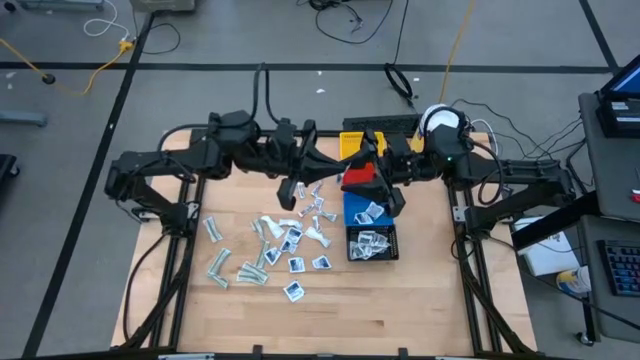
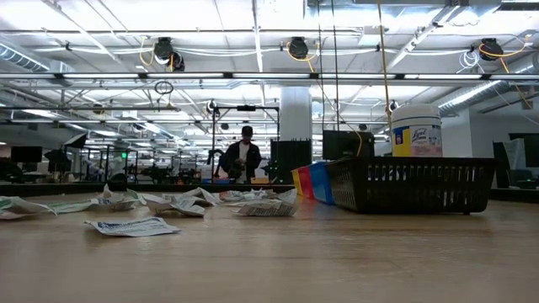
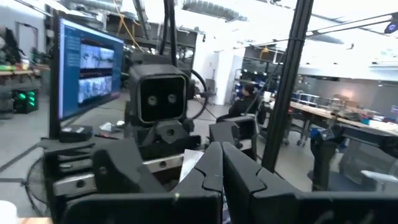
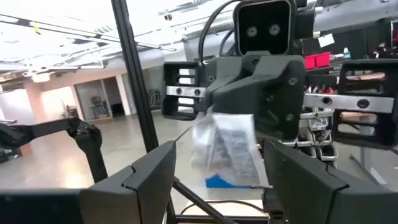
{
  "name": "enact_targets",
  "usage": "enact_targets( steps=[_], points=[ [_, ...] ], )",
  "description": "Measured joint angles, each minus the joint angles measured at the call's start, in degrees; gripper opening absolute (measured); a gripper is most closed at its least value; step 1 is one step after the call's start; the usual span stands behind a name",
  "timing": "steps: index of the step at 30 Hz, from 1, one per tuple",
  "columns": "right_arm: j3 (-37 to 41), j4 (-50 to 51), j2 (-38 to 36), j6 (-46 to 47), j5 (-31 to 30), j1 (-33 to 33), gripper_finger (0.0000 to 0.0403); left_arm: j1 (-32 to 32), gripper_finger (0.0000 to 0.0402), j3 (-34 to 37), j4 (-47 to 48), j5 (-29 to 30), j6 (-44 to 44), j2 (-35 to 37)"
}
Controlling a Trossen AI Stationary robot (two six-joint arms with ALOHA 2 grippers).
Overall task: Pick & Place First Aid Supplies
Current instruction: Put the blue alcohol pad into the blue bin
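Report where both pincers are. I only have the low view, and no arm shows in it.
Observer: The left pincer and the right pincer face each other, raised near the red bin.
Operator: State which one holds something.
Observer: The left pincer is shut on a packet; the right pincer's fingers stand open on either side of it.
Operator: Check inside the black bin.
Observer: The black bin holds several white packets.
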State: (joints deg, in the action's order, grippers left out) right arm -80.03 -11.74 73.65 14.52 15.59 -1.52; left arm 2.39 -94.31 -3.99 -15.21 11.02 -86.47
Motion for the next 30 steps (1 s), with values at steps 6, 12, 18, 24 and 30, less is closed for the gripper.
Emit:
enact_targets(
  steps=[6, 12, 18, 24, 30],
  points=[
    [0.0, -0.45, -0.05, -0.38, 1.6, 0.13, 0.0154, 0.0, 0.0, -0.1, -0.16, 0.53, -0.14, 0.12],
    [0.0, -0.15, -0.05, -0.44, 1.6, 0.07, 0.0013, 0.0, 0.0, -0.1, 0.47, 1.86, -0.09, 0.12],
    [0.0, 2.81, -0.79, 0.72, 2.47, 0.02, 0.0002, 0.13, 0.0028, -0.1, 2.08, 4.07, 5.84, 0.41],
    [-1.83, 15.92, -1.79, 0.81, 2.46, -1.35, 0.0001, 1.18, 0.0114, -0.08, 11.71, 3.57, 8.54, 3.49],
    [-13.4, 47.79, 1.67, -6.42, -2.5, -3.86, 0.0001, 2.23, 0.0181, -0.08, 24.97, 3.29, 11.39, 6.17]
  ],
)
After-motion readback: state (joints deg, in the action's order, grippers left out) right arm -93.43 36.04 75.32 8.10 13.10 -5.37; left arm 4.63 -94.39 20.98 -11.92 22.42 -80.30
